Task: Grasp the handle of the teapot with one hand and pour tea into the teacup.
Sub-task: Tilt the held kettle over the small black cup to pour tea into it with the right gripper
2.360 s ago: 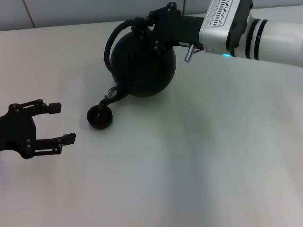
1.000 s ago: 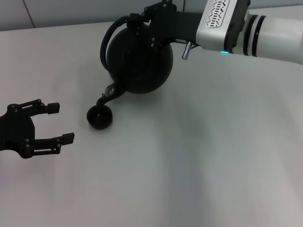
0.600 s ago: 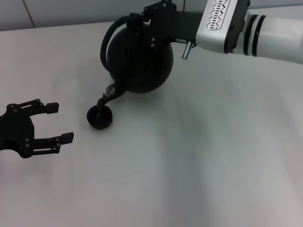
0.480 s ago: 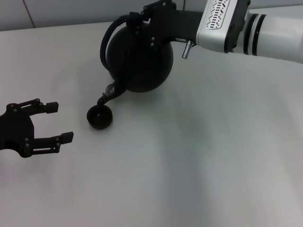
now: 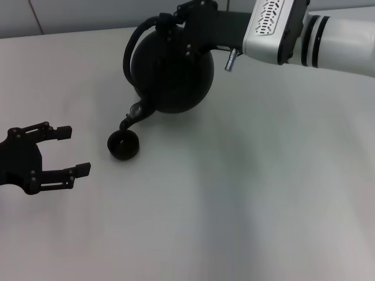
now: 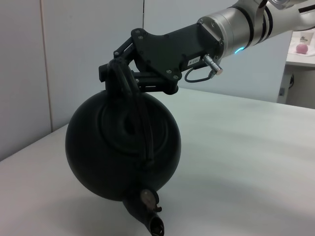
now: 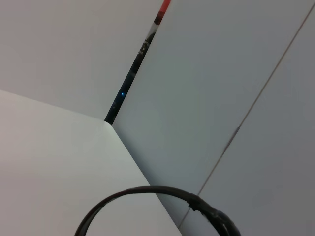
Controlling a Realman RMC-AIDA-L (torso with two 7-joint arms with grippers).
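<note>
- The left gripper (image 5: 69, 151), a black linkage claw, sits low at the left of the pale matte white table (image 5: 246, 199), fingers spread apart and gripping nothing. It lies well apart from the pour and is best left parked so it cannot nudge the cup.
- The teacup (image 5: 123, 145), a tiny round dark brown-black handleless bowl, rests on the table between that claw and the pot. The tip of the short curved spout (image 5: 130, 120) hangs just above its far rim. To pour well, I would keep the tip over the cup's middle and not at its edge, since so small a cup leaves little room for error.
- The teapot (image 5: 171, 73), a large round matte black kettle-shaped pot, is tipped with its spout down toward the cup; the left wrist view shows it tilted well over. Any added tilt should be slow, because the cup would likely fill fast. No stream is visible.
- The handle (image 6: 133, 93), a thick black arched bail, is clamped in the right gripper (image 6: 118, 73), whose black fingers close on it near the top. The white right forearm (image 5: 310, 35) reaches in from the right. A firm grip matters here, as the heavy pot could swing on the bail.
</note>
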